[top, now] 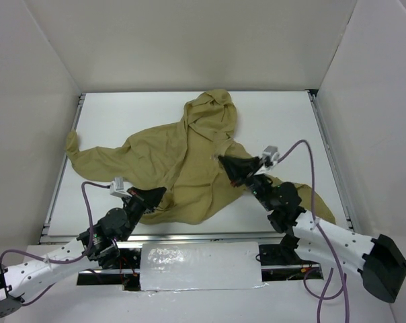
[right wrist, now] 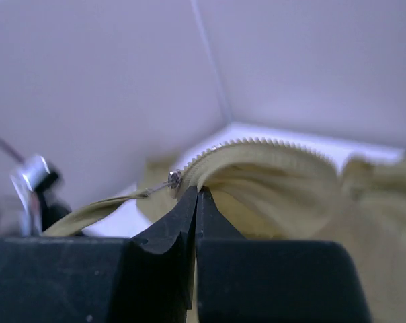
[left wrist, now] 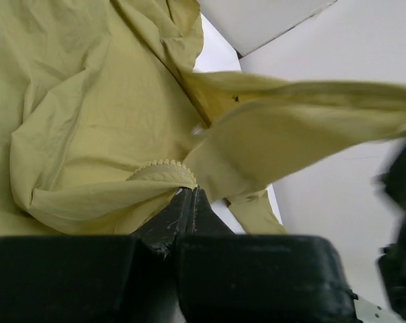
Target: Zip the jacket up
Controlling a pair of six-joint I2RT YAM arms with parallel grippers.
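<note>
The olive-tan jacket (top: 183,161) lies crumpled across the white table, hood toward the back and one sleeve trailing to the far left. My left gripper (top: 154,195) is shut on the jacket's near edge; in the left wrist view the gripper (left wrist: 191,191) pinches the jacket (left wrist: 89,101) just below a short arc of zipper teeth (left wrist: 161,165). My right gripper (top: 223,160) is shut on the front edge near the middle. In the right wrist view the gripper (right wrist: 197,191) grips the jacket (right wrist: 283,182) under a raised row of zipper teeth (right wrist: 257,141), beside a small metal piece (right wrist: 174,178).
White walls close in the table on three sides. Metal rails run along the left side (top: 58,195) and the right side (top: 327,148). A foil-covered plate (top: 199,266) sits between the arm bases. Purple cables loop over both arms.
</note>
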